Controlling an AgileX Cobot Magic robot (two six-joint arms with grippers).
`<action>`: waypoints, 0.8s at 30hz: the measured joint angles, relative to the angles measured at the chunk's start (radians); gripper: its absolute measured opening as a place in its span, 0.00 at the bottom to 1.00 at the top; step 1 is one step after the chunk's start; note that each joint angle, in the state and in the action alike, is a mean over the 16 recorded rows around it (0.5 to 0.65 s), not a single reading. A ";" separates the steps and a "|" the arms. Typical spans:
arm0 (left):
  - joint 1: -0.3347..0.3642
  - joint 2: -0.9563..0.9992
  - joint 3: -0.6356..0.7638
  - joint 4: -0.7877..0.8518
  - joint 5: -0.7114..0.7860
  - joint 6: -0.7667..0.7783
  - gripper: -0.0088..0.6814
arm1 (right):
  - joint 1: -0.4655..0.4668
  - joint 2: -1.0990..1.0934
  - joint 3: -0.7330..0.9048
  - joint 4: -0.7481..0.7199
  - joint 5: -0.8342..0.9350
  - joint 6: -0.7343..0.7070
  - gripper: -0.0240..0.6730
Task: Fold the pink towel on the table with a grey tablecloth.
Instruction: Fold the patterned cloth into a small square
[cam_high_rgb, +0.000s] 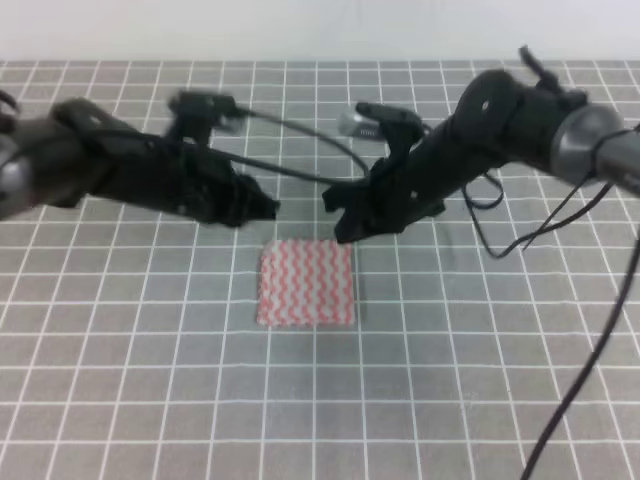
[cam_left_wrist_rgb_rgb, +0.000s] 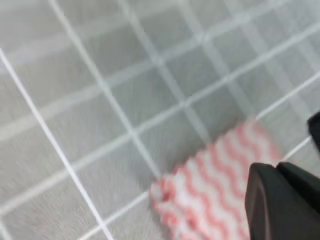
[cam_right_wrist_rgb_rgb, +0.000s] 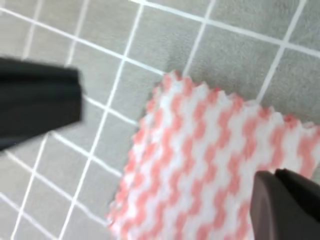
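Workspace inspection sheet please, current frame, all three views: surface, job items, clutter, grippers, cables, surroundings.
Surface: table with a grey tablecloth, white grid lines, flat.
Job's things: pink towel lies flat near the centre as a compact square; scalloped edge shows in the right wrist view.
Clutter: nothing seen.
Grippers: left gripper above the cloth's far left; right gripper over its far right corner. Neither holds the towel; open or shut cannot be told.
Cables: black cables loop between the arms and hang off the right arm.
Surroundings: plain white wall behind the table.
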 joint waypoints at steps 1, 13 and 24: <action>0.001 -0.029 0.013 0.000 -0.008 0.000 0.01 | 0.000 -0.015 0.004 -0.007 0.004 0.000 0.01; 0.001 -0.535 0.343 -0.016 -0.204 0.002 0.01 | -0.001 -0.348 0.223 -0.068 -0.033 0.002 0.01; 0.001 -1.077 0.702 -0.031 -0.289 0.000 0.01 | -0.001 -0.869 0.594 -0.161 -0.130 0.057 0.01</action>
